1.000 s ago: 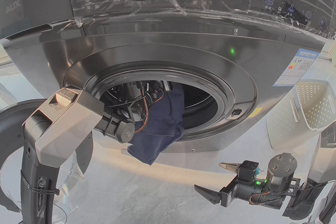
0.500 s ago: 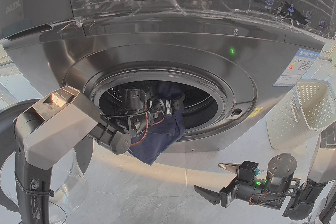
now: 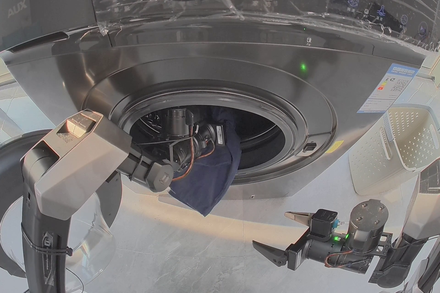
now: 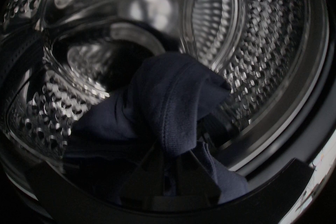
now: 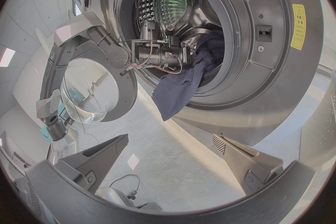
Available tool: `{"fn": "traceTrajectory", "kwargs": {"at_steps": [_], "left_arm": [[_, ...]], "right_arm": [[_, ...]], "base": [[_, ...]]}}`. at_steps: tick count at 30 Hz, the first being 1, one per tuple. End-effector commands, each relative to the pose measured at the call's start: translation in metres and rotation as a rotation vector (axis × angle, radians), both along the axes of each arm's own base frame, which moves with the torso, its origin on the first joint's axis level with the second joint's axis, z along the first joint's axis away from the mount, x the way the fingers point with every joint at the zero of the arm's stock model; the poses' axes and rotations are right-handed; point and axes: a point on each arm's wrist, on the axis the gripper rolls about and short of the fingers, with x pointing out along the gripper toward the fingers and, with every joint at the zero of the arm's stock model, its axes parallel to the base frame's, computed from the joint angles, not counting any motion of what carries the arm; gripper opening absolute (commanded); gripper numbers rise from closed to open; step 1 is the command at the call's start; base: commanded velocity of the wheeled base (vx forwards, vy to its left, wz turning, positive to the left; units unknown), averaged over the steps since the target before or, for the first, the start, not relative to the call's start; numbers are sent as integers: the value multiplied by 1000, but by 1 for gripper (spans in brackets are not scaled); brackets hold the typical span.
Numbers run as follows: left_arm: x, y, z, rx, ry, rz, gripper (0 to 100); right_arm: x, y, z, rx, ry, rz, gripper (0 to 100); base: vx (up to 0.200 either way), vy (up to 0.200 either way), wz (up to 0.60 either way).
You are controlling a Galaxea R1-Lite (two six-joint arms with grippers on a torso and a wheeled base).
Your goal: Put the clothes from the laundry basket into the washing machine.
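As it hangs, navy garment (image 3: 208,175), crumpled

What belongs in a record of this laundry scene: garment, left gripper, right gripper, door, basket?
garment: navy, draped over the rim of the drum, tail hanging outside
left gripper: inside the drum, shut on the garment
right gripper: open, holding nothing, low over the floor
door: swung open, robot's left
basket: white, right of the machine
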Motion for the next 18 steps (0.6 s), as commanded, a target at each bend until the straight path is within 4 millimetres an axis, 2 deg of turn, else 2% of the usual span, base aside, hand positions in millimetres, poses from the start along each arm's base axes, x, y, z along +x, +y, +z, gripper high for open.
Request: {"fn": "traceTrajectory", "kwargs": {"at_steps": [1, 5, 8, 9, 14, 18], "left_arm": [[26, -4, 19, -128, -122, 97, 0], [29, -5, 26, -164, -142, 107, 0], [28, -4, 24, -159, -138, 109, 0], [27, -3, 24, -157, -135, 107, 100], [20, -3, 27, -157, -116, 99, 100], [0, 2, 28, -127, -59, 79, 100]], "right_arm": [[1, 1, 1, 5, -4, 0, 100], [1, 2, 1, 6, -4, 1, 100], [2, 2, 1, 6, -4, -1, 100], [2, 2, 1, 8, -6, -1, 100], [3, 2, 1, 11, -6, -1, 100], [2, 2, 1, 8, -4, -1, 100]], "base": [[0, 0, 0], [0, 0, 0], [0, 0, 0], [0, 0, 0], [0, 0, 0], [0, 0, 0]]}}
